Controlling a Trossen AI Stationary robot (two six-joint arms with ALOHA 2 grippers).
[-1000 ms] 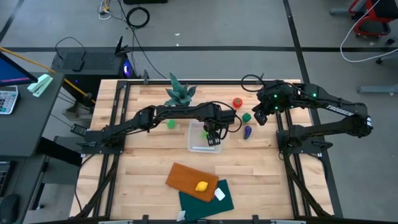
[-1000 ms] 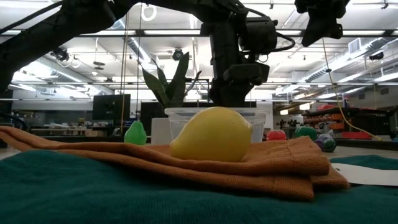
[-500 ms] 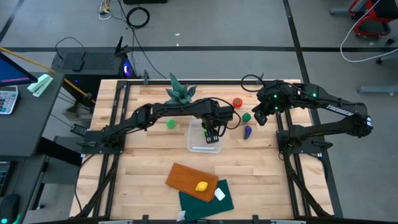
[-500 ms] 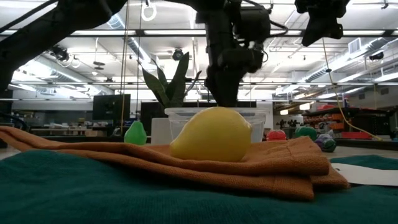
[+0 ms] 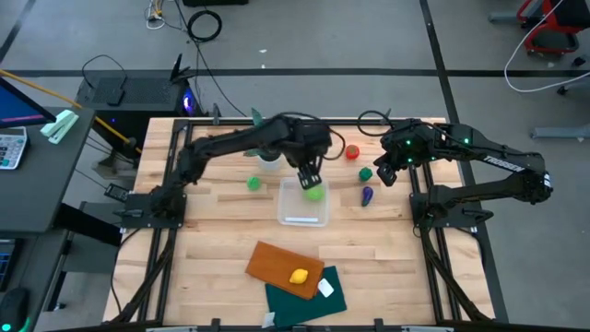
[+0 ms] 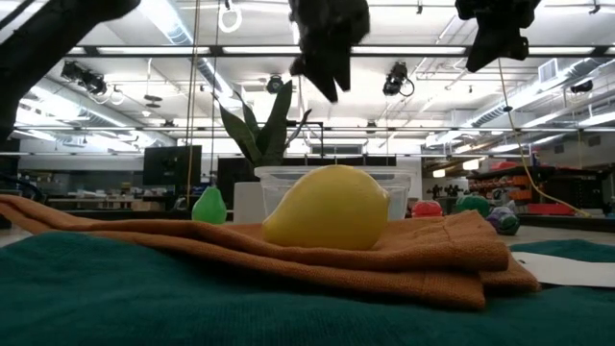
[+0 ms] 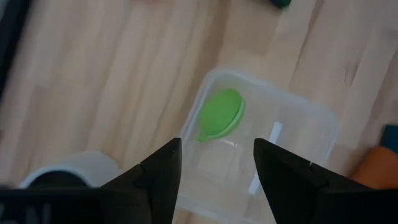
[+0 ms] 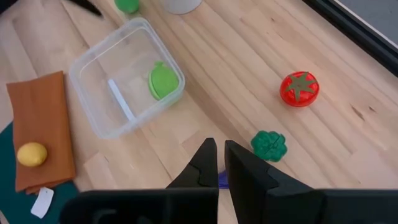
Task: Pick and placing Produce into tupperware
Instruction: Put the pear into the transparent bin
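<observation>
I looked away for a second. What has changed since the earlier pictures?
The left gripper has risen off the tupperware, jaws open, leaving a light green piece inside. The right gripper and the other produce stayed put.

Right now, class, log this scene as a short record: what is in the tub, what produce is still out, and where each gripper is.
In tupperware: one light green piece
On table: light green pear, red tomato, dark green piece, purple piece
On orange cloth: yellow lemon
Left gripper: open, raised over the tupperware, empty
Right gripper: shut, raised above the purple piece, waiting
</observation>
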